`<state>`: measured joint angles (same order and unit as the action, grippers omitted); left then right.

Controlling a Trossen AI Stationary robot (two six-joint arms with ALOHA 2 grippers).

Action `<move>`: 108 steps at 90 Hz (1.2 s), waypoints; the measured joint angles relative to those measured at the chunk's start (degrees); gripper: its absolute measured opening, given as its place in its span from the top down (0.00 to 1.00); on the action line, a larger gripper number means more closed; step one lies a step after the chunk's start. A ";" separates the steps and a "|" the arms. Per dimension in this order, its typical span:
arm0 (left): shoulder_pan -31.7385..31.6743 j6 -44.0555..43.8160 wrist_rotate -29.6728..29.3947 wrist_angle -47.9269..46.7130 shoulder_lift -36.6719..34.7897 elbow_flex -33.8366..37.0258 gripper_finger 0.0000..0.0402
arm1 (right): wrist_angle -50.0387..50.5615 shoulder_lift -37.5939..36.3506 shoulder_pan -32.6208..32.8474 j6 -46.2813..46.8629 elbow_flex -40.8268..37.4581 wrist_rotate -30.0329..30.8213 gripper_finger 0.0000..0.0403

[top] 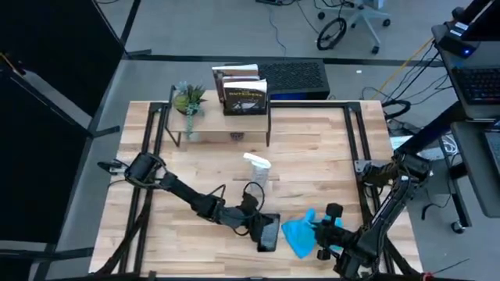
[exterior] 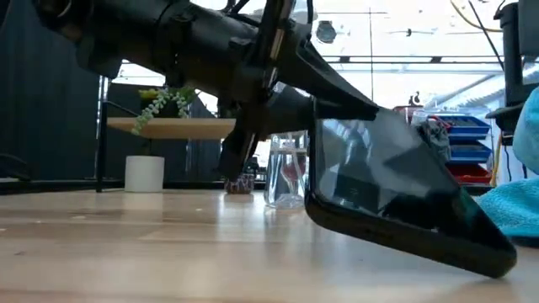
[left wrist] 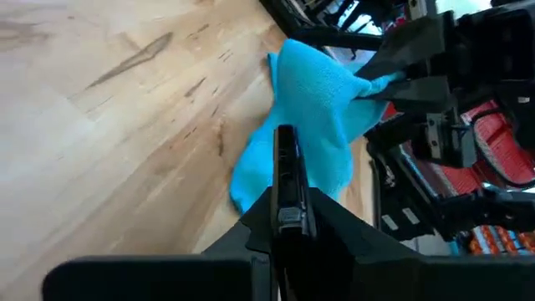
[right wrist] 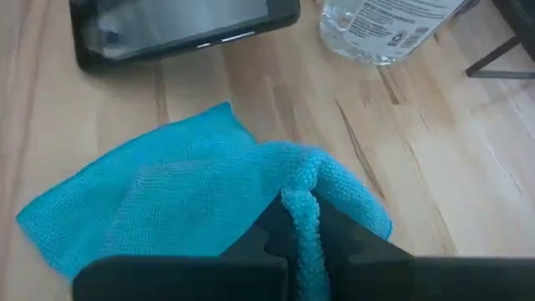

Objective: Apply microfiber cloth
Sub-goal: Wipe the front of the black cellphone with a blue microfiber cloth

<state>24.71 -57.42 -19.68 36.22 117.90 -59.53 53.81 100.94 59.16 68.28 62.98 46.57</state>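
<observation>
No label was readable on the spray bottle (top: 258, 168); at lower centre the left gripper (top: 262, 228) clamped the tilted phone (top: 269, 232), while the right gripper (right wrist: 301, 219) pinched the microfiber cloth (right wrist: 192, 196).

The spray bottle (right wrist: 386, 27) is cut off by the right wrist view's edge (label unreadable); the frame edge cuts off most of the microfiber cloth (exterior: 515, 206) in the low view.

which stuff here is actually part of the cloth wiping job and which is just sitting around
In use: microfiber cloth, pinched in the right claw; phone, gripped and tilted by the left claw.

Lying about: spray bottle, potted plant, books on the shelf.
</observation>
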 joint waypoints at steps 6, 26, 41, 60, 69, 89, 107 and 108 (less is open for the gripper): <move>0.02 0.17 0.00 -0.23 0.09 0.09 0.87 | -0.48 0.16 -0.36 -0.01 0.00 -0.14 1.00; 0.02 1.25 0.01 0.01 0.09 0.09 0.88 | -0.79 0.16 -0.66 0.04 0.02 -0.37 0.94; 0.06 2.25 0.09 1.97 -0.14 -0.08 0.97 | -0.47 0.16 -0.66 0.01 0.04 -4.30 0.82; 0.17 6.60 0.08 5.27 -0.13 0.02 0.97 | -0.14 -2.96 -0.50 1.53 0.04 -10.89 0.65; 0.24 11.46 0.83 9.36 0.12 0.10 0.97 | -0.58 -6.06 -0.16 3.44 0.04 -10.57 0.58; 0.80 24.74 3.31 22.86 0.14 0.13 0.97 | -10.50 -9.54 -1.08 -0.95 0.07 -1.86 0.48; 0.83 35.36 6.27 29.85 0.09 -0.74 0.97 | -20.99 -8.88 -5.47 -9.91 0.07 0.28 0.47; 0.83 35.79 6.46 29.85 0.09 -0.82 0.97 | -21.55 -8.87 -5.77 -10.52 0.07 0.35 0.47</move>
<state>25.54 -21.64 -13.22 66.06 117.99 -60.35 32.26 92.07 53.39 57.77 63.05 46.92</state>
